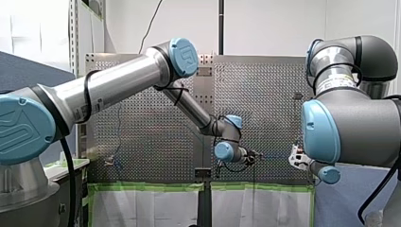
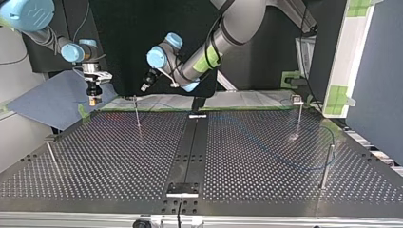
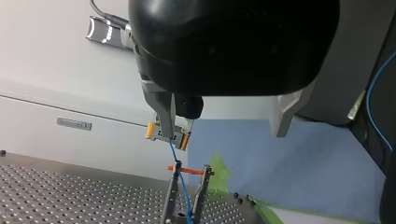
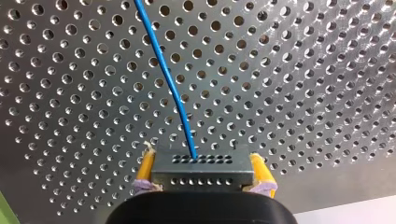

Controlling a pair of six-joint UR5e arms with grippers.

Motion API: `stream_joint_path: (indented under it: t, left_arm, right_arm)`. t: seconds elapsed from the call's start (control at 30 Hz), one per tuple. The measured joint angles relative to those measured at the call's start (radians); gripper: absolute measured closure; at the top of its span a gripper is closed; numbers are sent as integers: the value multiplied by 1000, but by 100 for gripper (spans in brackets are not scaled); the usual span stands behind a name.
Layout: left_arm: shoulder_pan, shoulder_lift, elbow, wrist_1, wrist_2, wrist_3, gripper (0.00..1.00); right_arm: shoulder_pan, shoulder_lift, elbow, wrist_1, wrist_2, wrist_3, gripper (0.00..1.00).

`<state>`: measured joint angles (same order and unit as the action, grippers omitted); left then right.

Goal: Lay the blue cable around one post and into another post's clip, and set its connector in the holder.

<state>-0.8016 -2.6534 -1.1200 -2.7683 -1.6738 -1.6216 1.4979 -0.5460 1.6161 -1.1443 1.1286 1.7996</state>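
My right gripper (image 4: 203,186) is shut on the grey connector (image 4: 203,169), yellow pads on both its sides. The blue cable (image 4: 169,79) runs from the connector out over the perforated table. In the top view my right gripper (image 2: 94,97) hangs over the table's far left corner. My left gripper (image 2: 144,87) hovers beside it, near a thin post (image 2: 137,113). From the left wrist, my left gripper (image 3: 224,135) stands open and holds nothing. Ahead of it the connector (image 3: 167,133) hangs above a forked post (image 3: 186,198), with the cable (image 3: 183,191) dropping between the prongs.
More posts stand at the top view's right (image 2: 298,116) (image 2: 327,166) and left (image 2: 51,154). The cable (image 2: 285,163) curves round the near right one. A dark block (image 2: 182,189) sits at the near edge of the centre strip. A blue mat (image 2: 52,102) lies beyond the far left corner.
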Motion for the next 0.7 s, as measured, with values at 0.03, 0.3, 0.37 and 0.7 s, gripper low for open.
stream_joint_path:
  t: [0.03,0.3,0.37,0.7]
  left_arm:
    - [-1,8,-8,4,-4,5,0]
    - [-4,80,-81,67,-42,19,0]
    - [-1,95,-95,82,-50,16,0]
    - [42,186,-187,120,-101,-31,0]
  right_arm:
    - [0,0,0,1,0,0,100]
    - [0,0,0,4,0,0,100]
    - [1,0,0,6,0,0,100]
    - [4,0,0,7,-5,2,100]
